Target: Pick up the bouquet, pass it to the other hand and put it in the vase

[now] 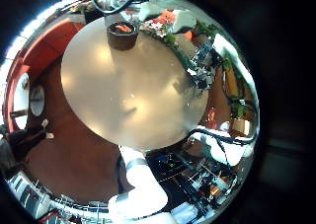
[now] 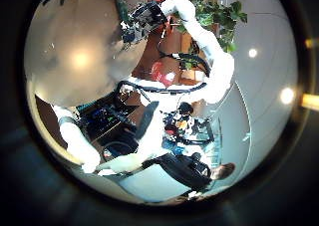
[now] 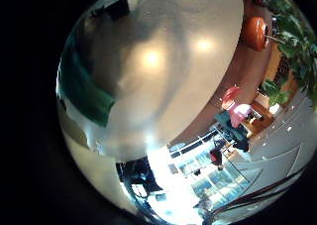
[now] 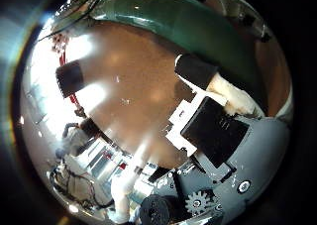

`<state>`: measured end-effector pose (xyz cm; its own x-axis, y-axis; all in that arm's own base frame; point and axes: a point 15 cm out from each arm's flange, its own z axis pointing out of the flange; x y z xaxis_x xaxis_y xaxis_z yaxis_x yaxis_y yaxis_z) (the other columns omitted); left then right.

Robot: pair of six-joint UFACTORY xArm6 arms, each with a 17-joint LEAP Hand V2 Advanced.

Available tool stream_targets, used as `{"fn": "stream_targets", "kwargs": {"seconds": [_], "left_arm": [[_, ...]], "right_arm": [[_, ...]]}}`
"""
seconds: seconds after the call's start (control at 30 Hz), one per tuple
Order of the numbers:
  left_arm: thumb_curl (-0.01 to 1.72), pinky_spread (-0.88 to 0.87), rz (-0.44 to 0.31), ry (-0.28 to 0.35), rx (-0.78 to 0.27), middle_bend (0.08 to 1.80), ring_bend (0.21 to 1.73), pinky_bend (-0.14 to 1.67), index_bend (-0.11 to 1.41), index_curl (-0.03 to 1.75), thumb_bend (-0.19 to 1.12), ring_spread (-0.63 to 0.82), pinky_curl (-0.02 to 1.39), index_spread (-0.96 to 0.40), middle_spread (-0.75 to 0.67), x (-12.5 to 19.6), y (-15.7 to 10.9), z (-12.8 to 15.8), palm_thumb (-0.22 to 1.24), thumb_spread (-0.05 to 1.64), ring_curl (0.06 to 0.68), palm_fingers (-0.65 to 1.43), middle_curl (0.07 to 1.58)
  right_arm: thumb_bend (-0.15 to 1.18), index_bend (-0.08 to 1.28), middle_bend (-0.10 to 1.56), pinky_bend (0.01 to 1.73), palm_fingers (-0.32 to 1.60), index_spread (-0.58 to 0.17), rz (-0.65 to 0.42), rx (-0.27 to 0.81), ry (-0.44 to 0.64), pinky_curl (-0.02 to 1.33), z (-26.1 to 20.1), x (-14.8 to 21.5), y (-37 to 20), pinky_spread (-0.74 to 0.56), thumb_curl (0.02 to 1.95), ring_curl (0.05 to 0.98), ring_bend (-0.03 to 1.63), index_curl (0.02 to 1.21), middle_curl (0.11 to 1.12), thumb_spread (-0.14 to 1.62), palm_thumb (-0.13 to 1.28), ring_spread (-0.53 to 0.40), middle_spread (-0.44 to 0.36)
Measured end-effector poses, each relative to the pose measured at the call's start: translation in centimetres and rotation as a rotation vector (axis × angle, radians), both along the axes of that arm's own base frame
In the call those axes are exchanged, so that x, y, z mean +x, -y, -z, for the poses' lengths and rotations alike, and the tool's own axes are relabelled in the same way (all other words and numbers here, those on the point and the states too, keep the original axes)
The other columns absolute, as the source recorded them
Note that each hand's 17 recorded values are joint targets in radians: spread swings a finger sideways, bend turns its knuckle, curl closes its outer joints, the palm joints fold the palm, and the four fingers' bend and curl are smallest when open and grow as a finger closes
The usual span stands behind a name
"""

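Note:
From high above, the left little finger side palm view takes in the whole round table (image 1: pixel 118 86). A dark vase (image 1: pixel 122 34) stands upright near the table's far edge. The right hand (image 1: pixel 204 66) hovers at the table's rim, apart from the vase. In the left thumb side palm view the right hand (image 2: pixel 145 22) hangs from its white arm. The right palm is low over the table: its fingers (image 4: pixel 210 78) reach out relaxed and hold nothing. The bouquet's long wrapped body (image 4: pixel 188 27) lies just beyond them, and it shows close to that palm (image 3: pixel 89 91) in the other right view. The vase (image 4: pixel 69 79) stands farther off. None of the left hand shows.
The right arm (image 1: pixel 232 145) arches in from beside the table. Chairs and potted plants (image 1: pixel 212 32) stand around the table on the floor. The wide middle of the tabletop (image 4: pixel 129 76) lies between the right hand and the vase.

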<state>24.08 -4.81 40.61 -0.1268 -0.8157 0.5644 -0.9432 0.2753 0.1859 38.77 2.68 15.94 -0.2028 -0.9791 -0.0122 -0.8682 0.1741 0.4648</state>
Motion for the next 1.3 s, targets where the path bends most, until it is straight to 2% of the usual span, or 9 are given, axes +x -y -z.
{"fn": "stream_targets", "kwargs": {"seconds": [0.27, 0.37, 0.53, 0.6, 0.9, 1.3], "left_arm": [[0.30, 0.51, -0.001, 0.000, 0.000, 0.20, 0.48, 0.18, 0.19, 0.40, -0.02, 0.56, 0.24, 0.15, 0.40, 0.0, 0.1, -0.1, 0.24, 1.14, 0.199, 0.17, 0.36], [0.30, 0.51, -0.001, 0.003, 0.000, 0.20, 0.48, 0.18, 0.19, 0.40, -0.02, 0.56, 0.24, 0.15, 0.40, 0.0, 0.1, -0.2, 0.24, 1.14, 0.199, 0.17, 0.36], [0.30, 0.51, -0.002, 0.001, 0.000, 0.20, 0.48, 0.18, 0.19, 0.40, -0.02, 0.56, 0.24, 0.15, 0.40, -0.1, 0.1, -0.3, 0.24, 1.14, 0.199, 0.17, 0.36], [0.30, 0.51, -0.001, 0.001, 0.000, 0.20, 0.48, 0.18, 0.19, 0.40, -0.02, 0.56, 0.24, 0.15, 0.40, -0.2, 0.2, -0.4, 0.24, 1.14, 0.200, 0.17, 0.36], [0.30, 0.51, -0.005, 0.005, 0.000, 0.20, 0.48, 0.18, 0.19, 0.40, -0.02, 0.56, 0.24, 0.15, 0.40, -0.1, 0.3, -0.6, 0.24, 1.14, 0.201, 0.17, 0.36], [0.30, 0.51, -0.010, 0.006, 0.001, 0.20, 0.48, 0.18, 0.19, 0.40, -0.02, 0.56, 0.24, 0.15, 0.40, -0.1, 0.3, -0.9, 0.24, 1.14, 0.201, 0.17, 0.36]], "right_arm": [[-0.01, 0.34, 0.83, 1.15, 1.07, -0.502, -0.027, -0.019, -0.036, 0.44, 1.0, -0.6, -0.2, -0.49, 0.49, 0.539, 1.18, 0.81, 0.80, 1.00, 0.73, -0.271, -0.284], [-0.01, 0.43, 0.86, 1.18, 1.14, -0.524, -0.034, -0.031, -0.066, 0.47, 1.2, -1.0, 0.0, -0.45, 0.51, 0.560, 1.19, 0.88, 0.84, 0.98, 0.78, -0.269, -0.296], [0.00, 0.57, 0.92, 1.31, 1.13, -0.556, -0.043, -0.050, -0.055, 0.53, 1.0, -0.1, 0.3, -0.37, 0.54, 0.612, 1.27, 1.01, 0.92, 0.93, 0.92, -0.266, -0.319], [0.01, 0.67, 0.97, 1.35, 1.15, -0.560, -0.040, -0.041, -0.059, 0.56, 1.0, -0.3, 0.1, -0.33, 0.56, 0.637, 1.30, 1.07, 0.97, 0.91, 0.97, -0.266, -0.322], [0.08, 0.90, 1.15, 1.40, 1.14, -0.500, -0.041, -0.045, -0.006, 0.63, -0.4, 1.7, 0.2, -0.23, 0.69, 0.711, 1.35, 1.15, 1.03, 0.94, 1.15, -0.246, -0.276], [0.08, 0.98, 1.24, 1.39, 1.11, -0.413, -0.041, -0.045, -0.006, 0.70, -0.4, 1.7, 0.2, -0.18, 0.82, 0.761, 1.39, 1.15, 1.01, 0.93, 1.18, -0.228, -0.214]]}}
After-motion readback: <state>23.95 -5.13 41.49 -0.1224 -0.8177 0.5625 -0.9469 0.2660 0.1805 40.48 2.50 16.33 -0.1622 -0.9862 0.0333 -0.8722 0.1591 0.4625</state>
